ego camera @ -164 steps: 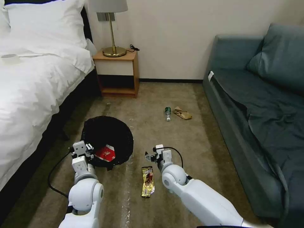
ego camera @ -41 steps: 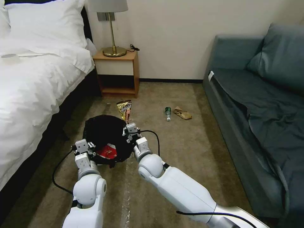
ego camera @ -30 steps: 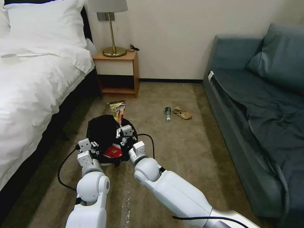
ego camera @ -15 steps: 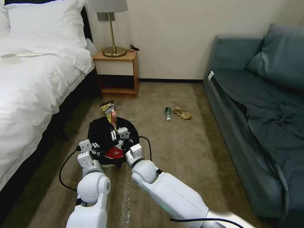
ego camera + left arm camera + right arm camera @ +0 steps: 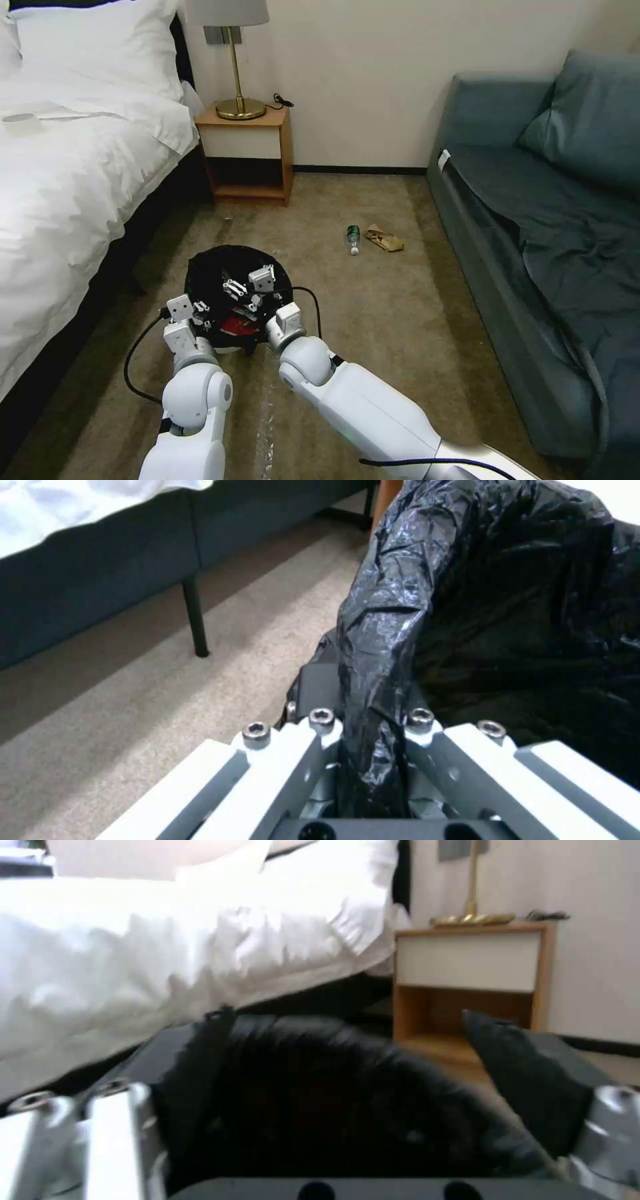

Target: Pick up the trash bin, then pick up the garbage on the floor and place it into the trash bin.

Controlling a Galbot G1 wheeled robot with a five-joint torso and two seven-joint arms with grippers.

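The left gripper (image 5: 200,313) is clamped on the near rim of the trash bin (image 5: 203,273), with the black bag (image 5: 400,630) pinched between its two fingers in the left wrist view. The bin sits just ahead of that gripper, on the carpet (image 5: 400,313) beside the bed (image 5: 67,187).

The right gripper (image 5: 243,285) hangs over the mouth of the bin, right beside the left gripper, its two fingers spread apart and holding nothing. In the right wrist view the dark inside of the bin lies between its fingers (image 5: 113,1120).

One red wrapper (image 5: 235,325) lies inside the bin, just below the right gripper and close to the left one.

Two pieces of garbage lie on the carpet, well ahead of and to the right of the right gripper: one small bottle (image 5: 353,238) and one crumpled brown paper (image 5: 385,239), just beside each other.

One nightstand (image 5: 248,157) carrying one lamp (image 5: 233,60) stands far beyond both grippers, and one sofa (image 5: 553,220) lies off to the right.
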